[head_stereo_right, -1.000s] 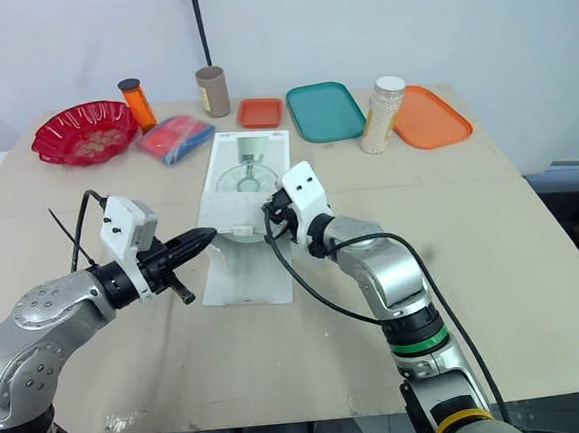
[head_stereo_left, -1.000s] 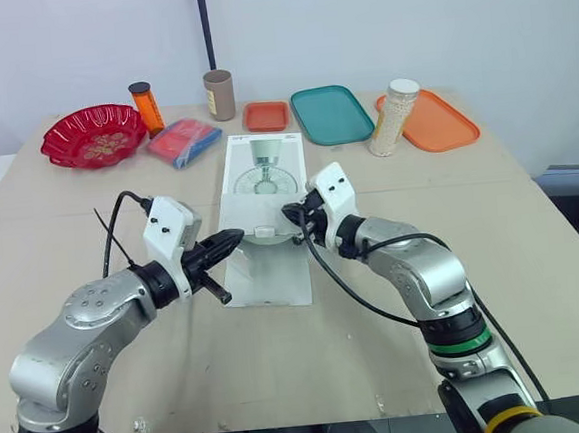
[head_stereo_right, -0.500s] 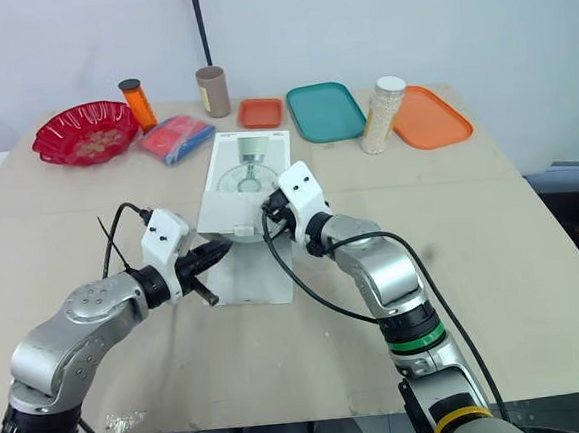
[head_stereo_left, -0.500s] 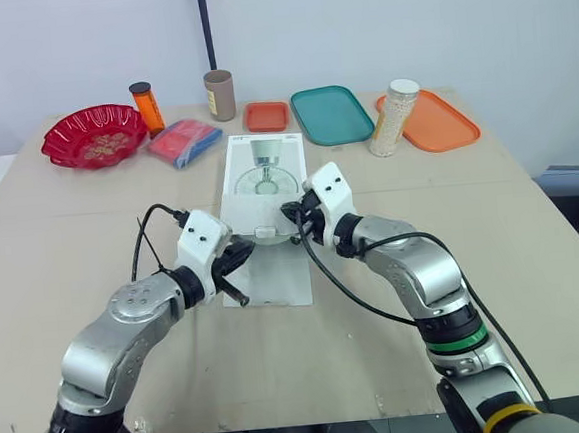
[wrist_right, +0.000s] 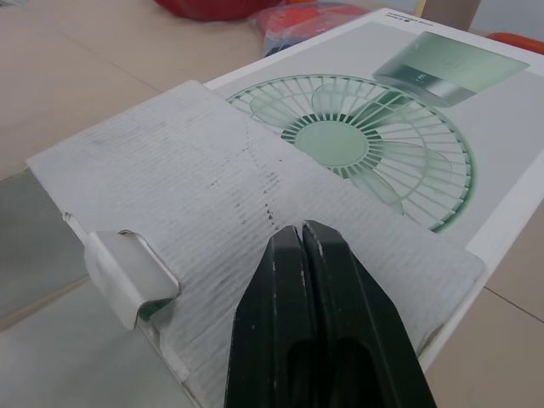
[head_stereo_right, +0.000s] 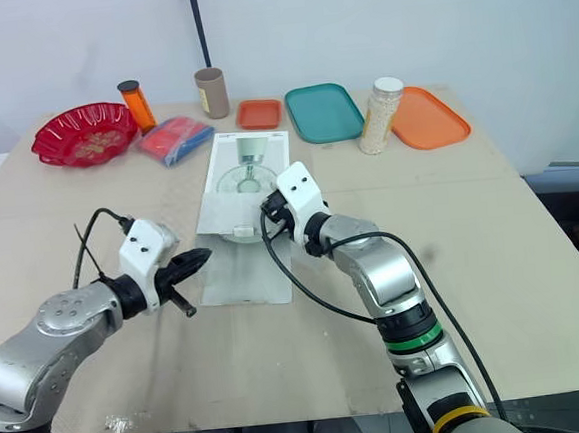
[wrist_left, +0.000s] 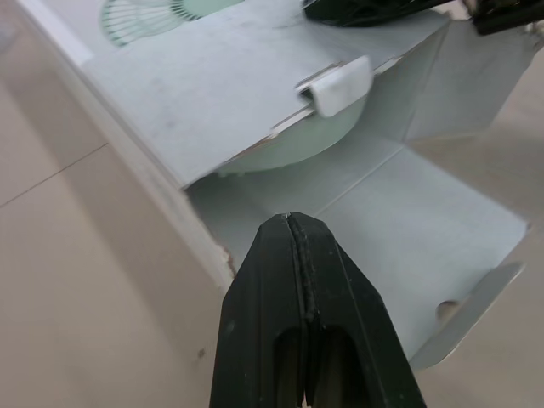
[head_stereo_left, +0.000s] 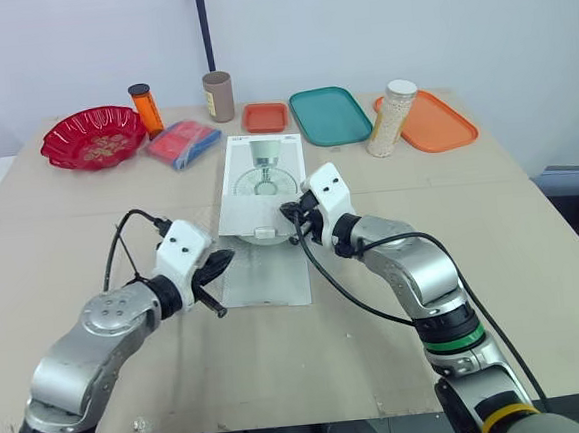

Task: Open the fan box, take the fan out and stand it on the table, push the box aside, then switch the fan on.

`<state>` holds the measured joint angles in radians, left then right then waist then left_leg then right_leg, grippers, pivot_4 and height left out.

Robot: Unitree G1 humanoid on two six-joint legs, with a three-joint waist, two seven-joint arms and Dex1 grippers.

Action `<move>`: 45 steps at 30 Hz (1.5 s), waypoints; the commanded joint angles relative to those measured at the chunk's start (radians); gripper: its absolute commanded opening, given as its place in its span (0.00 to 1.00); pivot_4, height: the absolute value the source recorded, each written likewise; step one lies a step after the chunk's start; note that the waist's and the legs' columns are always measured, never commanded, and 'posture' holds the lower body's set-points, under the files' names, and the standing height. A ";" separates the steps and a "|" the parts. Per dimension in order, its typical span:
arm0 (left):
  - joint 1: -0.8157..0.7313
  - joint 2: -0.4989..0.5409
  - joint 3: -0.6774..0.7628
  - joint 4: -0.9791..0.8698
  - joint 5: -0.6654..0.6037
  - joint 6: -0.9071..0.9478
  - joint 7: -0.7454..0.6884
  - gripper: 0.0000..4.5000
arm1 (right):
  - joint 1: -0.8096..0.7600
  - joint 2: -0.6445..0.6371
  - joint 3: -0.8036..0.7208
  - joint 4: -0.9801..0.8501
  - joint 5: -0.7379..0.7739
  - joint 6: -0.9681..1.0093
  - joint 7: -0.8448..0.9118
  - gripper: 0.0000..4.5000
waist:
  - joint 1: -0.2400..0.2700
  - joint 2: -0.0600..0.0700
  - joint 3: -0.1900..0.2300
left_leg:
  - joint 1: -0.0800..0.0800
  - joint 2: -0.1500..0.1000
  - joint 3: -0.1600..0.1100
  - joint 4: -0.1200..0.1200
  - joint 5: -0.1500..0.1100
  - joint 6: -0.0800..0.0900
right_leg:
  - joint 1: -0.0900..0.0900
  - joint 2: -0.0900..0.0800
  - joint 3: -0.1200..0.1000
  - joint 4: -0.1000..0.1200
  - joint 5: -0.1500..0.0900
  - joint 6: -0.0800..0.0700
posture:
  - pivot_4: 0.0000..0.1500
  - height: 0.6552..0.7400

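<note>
Your left gripper (wrist_left: 293, 223) has its two black fingers pressed together with nothing between them. Its tip points at the open end of the fan box (head_stereo_left: 261, 174), just beside the box's near left corner and apart from the cardboard. Directly ahead of that tip, the pale green fan (wrist_left: 297, 149) sits inside the box, partly under the top panel. The box's front flap (head_stereo_left: 269, 273) lies folded down flat on the table (head_stereo_left: 474, 262), just to the right of the left gripper.

Your right gripper (wrist_right: 302, 231) is also closed and empty. It sits over the box's top panel, close to the open edge. It is not clear whether it touches the panel. A white tab (wrist_right: 127, 272) sticks out of that edge just to its left. The printed fan picture (wrist_right: 340, 140) lies beyond its tip.
</note>
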<state>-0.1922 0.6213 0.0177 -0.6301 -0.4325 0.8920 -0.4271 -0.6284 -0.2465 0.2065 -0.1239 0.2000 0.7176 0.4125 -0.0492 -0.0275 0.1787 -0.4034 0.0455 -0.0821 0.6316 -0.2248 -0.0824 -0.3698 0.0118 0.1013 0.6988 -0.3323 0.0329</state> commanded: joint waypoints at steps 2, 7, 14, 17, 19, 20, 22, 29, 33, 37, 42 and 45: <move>0.020 0.026 0.019 0.030 0.029 -0.023 -0.007 0.00 | 0.001 -0.001 0.010 0.025 -0.024 -0.003 0.002 0.01 | 0.001 0.000 0.000 | 0.000 0.000 0.000 0.000 0.000 0.000 | 0.000 0.000 0.000 0.000 0.000 0.000 | 1.00 1.00; -0.064 -0.030 -0.026 0.124 0.077 -0.071 0.019 0.00 | 0.001 0.002 0.012 0.024 -0.028 -0.001 0.007 0.01 | 0.001 -0.001 0.000 | -0.001 0.000 0.000 0.000 0.000 0.000 | 0.000 0.000 -0.001 0.000 0.000 0.000 | 1.00 1.00; -0.159 -0.089 -0.065 0.237 0.134 -0.134 0.027 0.00 | 0.001 0.006 0.013 0.024 -0.037 0.002 0.005 0.01 | 0.001 0.000 0.000 | -0.001 0.000 -0.001 -0.001 0.000 0.000 | -0.001 0.000 -0.001 0.000 0.000 0.000 | 1.00 1.00; -0.185 -0.098 -0.070 0.277 0.154 -0.155 0.021 0.00 | -0.004 0.010 0.012 0.033 -0.044 -0.001 0.003 0.01 | 0.002 -0.001 0.000 | -0.002 -0.001 -0.001 -0.001 0.000 0.000 | -0.001 -0.001 -0.001 0.000 0.000 0.000 | 1.00 1.00; -0.192 -0.096 -0.072 0.295 0.167 -0.171 0.015 0.00 | -0.006 0.013 0.011 0.035 -0.047 -0.002 0.003 0.01 | 0.002 -0.001 0.000 | -0.002 -0.001 -0.001 -0.001 0.000 0.000 | -0.001 -0.001 -0.001 0.000 0.000 0.000 | 1.00 1.00; -0.194 -0.097 -0.071 0.301 0.170 -0.177 0.012 0.00 | -0.006 0.014 0.012 0.035 -0.049 -0.002 0.003 0.01 | 0.002 -0.001 0.000 | -0.002 -0.001 -0.001 -0.001 0.000 0.000 | -0.001 0.000 -0.001 0.000 0.000 0.000 | 1.00 1.00; -0.197 -0.100 -0.068 0.305 0.172 -0.184 0.009 0.00 | -0.005 0.014 0.012 0.035 -0.052 -0.004 0.005 0.01 | 0.002 -0.001 0.000 | -0.002 0.000 0.000 -0.001 0.000 0.000 | -0.001 0.000 -0.001 0.000 0.000 0.000 | 1.00 1.00; -0.178 -0.135 -0.063 0.227 0.119 -0.188 -0.036 0.00 | -0.017 0.004 0.017 0.079 -0.077 -0.042 0.013 0.01 | 0.001 -0.001 0.000 | -0.002 0.000 -0.001 -0.001 0.000 0.000 | -0.001 0.000 -0.001 0.000 0.000 0.000 | 1.00 1.00; -0.147 -0.128 -0.044 0.202 0.110 -0.177 -0.040 0.00 | -0.021 0.001 0.019 0.102 -0.089 -0.060 0.021 0.01 | 0.001 -0.001 0.000 | -0.002 0.000 0.000 -0.001 0.000 0.000 | -0.001 0.000 -0.001 0.000 0.000 0.000 | 1.00 1.00; -0.125 -0.106 -0.006 0.217 0.119 -0.189 -0.033 0.00 | -0.021 -0.002 0.021 0.114 -0.095 -0.070 0.027 0.01 | 0.001 -0.001 0.000 | -0.001 0.000 -0.001 -0.001 0.000 0.000 | -0.001 0.000 -0.001 0.000 0.000 0.000 | 1.00 1.00; -0.106 -0.153 0.090 0.162 0.019 -0.146 -0.022 0.00 | -0.021 -0.009 0.020 0.100 -0.093 -0.068 0.039 0.01 | 0.001 -0.001 0.000 | -0.001 0.000 -0.001 0.000 0.000 -0.001 | 0.000 0.000 -0.001 0.000 0.000 0.000 | 1.00 1.00; -0.069 -0.167 0.133 0.104 -0.076 -0.070 -0.029 0.00 | -0.016 -0.014 0.026 0.084 -0.096 -0.069 0.048 0.01 | 0.001 -0.001 0.000 | -0.001 0.000 -0.001 0.000 0.000 -0.001 | 0.000 0.000 -0.001 0.000 0.000 0.000 | 1.00 1.00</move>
<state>-0.2852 0.4554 0.1039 -0.4472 -0.4244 0.7675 -0.4465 -0.6608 -0.2454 0.2240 -0.0463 0.1214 0.6297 0.4555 -0.0479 -0.0285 0.1783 -0.4047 0.0456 -0.0828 0.6311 -0.2244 -0.0831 -0.3700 0.0114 0.1000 0.6985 -0.3320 0.0327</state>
